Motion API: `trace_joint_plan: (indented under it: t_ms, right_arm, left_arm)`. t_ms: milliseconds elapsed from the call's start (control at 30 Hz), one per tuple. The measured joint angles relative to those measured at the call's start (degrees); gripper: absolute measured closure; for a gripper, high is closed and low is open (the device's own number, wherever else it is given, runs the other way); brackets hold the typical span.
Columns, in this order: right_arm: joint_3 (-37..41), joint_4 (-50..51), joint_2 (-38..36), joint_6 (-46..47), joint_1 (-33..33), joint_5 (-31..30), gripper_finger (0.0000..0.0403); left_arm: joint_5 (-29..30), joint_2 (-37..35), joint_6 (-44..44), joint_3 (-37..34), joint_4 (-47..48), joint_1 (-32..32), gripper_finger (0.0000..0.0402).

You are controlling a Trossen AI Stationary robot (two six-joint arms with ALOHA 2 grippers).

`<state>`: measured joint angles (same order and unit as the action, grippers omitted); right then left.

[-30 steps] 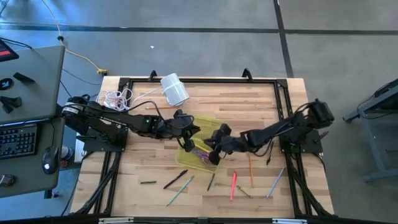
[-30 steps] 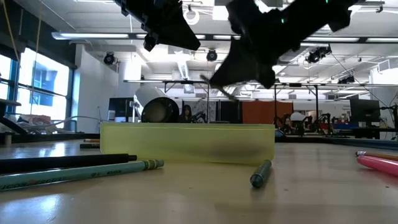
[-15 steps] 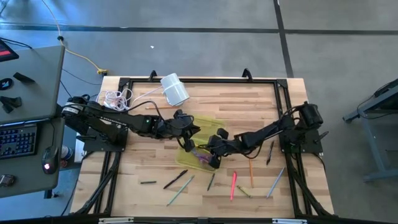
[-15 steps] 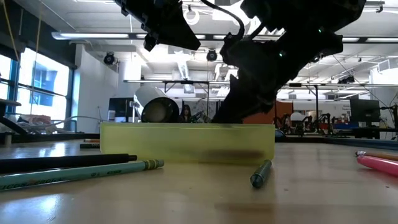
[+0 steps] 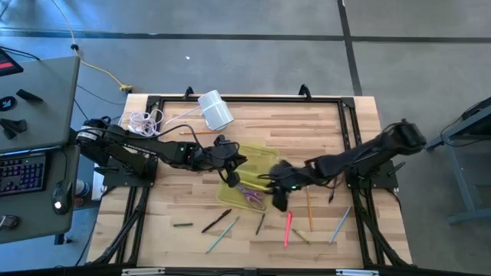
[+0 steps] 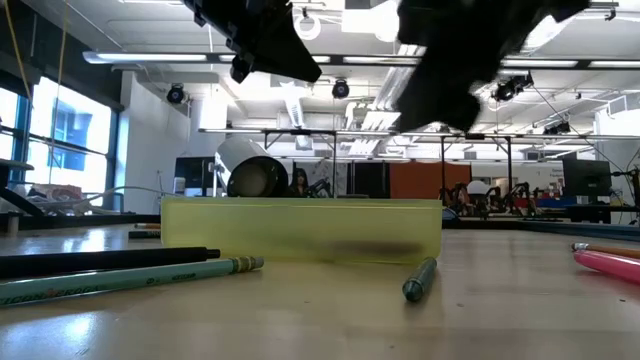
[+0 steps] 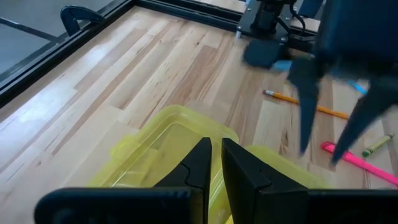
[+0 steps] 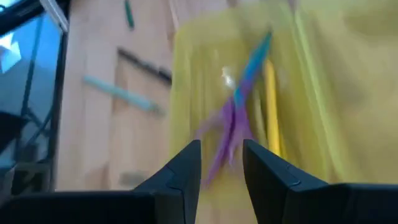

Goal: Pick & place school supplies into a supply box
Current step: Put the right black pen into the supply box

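Scissors (image 5: 251, 195) with purple-and-teal handles are lying inside the yellow-green supply box (image 5: 263, 156) in the high view, just beside the right gripper (image 5: 278, 201), which is hovering off the box's near corner. Their long axis is running diagonally along the box. The left gripper (image 5: 231, 170) is sitting over the box's other side. Several supplies are waiting on the table beyond the right jaws: a pink pen (image 5: 288, 228), an orange pencil (image 5: 309, 211), a green pen (image 5: 260, 223), a blue one (image 5: 340, 224) and a black pen (image 5: 216, 221). Judging by that, the task is barely begun.

In the low view, the box is standing between both grippers overhead; a green crayon (image 6: 419, 278) is lying in front of it, pointing toward the camera.

In the left wrist view, the left fingers (image 7: 198, 165) are resting nearly together with nothing between them, right above the box.

In the right wrist view, the right fingers (image 8: 186, 163) are standing apart and empty; directly ahead of them the scissors are lying in the box beside a yellow pencil (image 8: 272, 106), teal end pointing away from the jaws.
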<state>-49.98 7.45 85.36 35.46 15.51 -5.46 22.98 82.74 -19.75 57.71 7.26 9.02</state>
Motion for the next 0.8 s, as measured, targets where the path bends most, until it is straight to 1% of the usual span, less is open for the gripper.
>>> trace_joint_plan:
  t_ms: [67, 200, 233, 367, 433, 533, 600, 700, 800]
  right_arm:
    - [0.0, 9.8, -3.6, 6.3, 1.4, 0.4, 0.0300]
    - [0.0, 31.7, -9.5, 28.2, 4.5, 3.3, 0.0300]
    - [0.0, 37.0, -10.7, 32.4, 5.6, 3.5, 0.0300]
    - [0.2, 58.5, -13.2, 44.6, 10.5, -1.5, 0.0299]
    - [0.3, 65.4, -13.6, 51.0, 12.7, -3.5, 0.0299]
    - [0.3, 69.4, -13.6, 58.2, 15.2, -4.3, 0.0299]
    - [0.3, 69.4, -13.6, 60.2, 16.4, -4.3, 0.0299]
    - [0.3, 69.2, -13.6, 62.9, 17.6, -5.8, 0.0299]
    - [0.3, 68.1, -13.3, 63.8, 18.6, -6.5, 0.0299]
  left_arm:
    - [0.0, 0.0, 0.0, 0.0, 0.2, 0.0, 0.0330]
    - [0.0, 0.0, 0.0, 0.0, 0.2, 0.0, 0.0330]
    - [0.0, 0.0, 0.0, 0.0, 0.2, 0.0, 0.0330]
    - [0.0, 0.0, 0.0, 0.0, 0.2, 0.0, 0.0330]
    - [0.0, 0.0, 0.0, 0.0, 0.2, 0.0, 0.0330]
    - [0.0, 0.0, 0.0, 0.0, 0.2, 0.0, 0.0330]
    - [-0.1, 0.0, 0.0, 0.0, 0.2, 0.0, 0.0330]
    - [-1.5, 0.0, 0.0, 0.0, 0.2, 0.0, 0.0330]
    - [-1.9, 0.0, 0.0, 0.0, 0.2, 0.0, 0.0330]
